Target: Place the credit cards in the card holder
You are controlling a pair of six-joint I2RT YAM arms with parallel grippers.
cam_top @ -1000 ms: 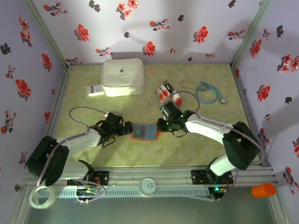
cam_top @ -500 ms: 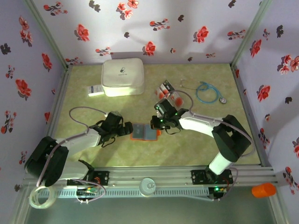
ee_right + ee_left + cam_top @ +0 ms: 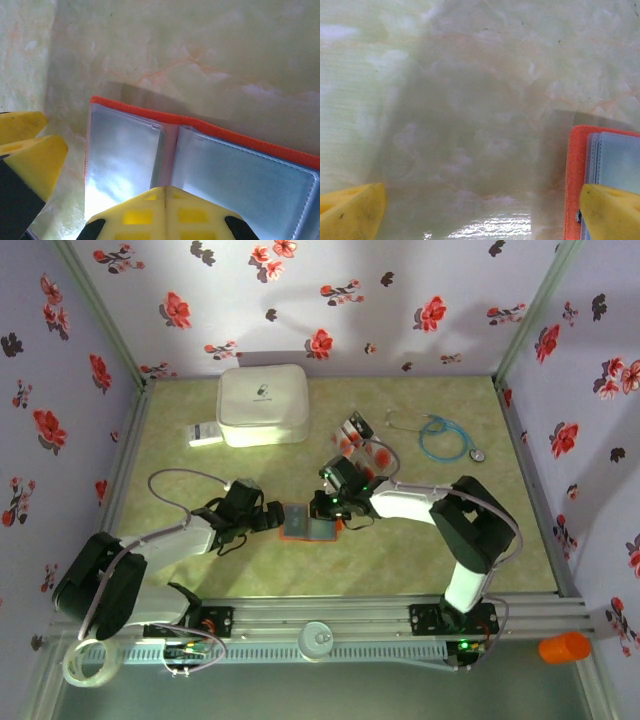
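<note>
Right pincer [image 3: 165,192] shut on nothing, tips over the open holder [image 3: 240,170]; cards [image 3: 360,440] lie close behind it (right arm's nearer).

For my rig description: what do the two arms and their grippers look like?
Both have white links and black joints. A thin grey cable loops beside the left arm and the right arm. The left gripper and right gripper have yellow fingers; small green lights glow at the right wrist.

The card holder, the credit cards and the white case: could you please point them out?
card holder [image 3: 306,524]: top view, its bluish inside.
credit cards [image 3: 350,435]: top view, the left card's face.
white case [image 3: 262,403]: top view, lid middle.
</note>
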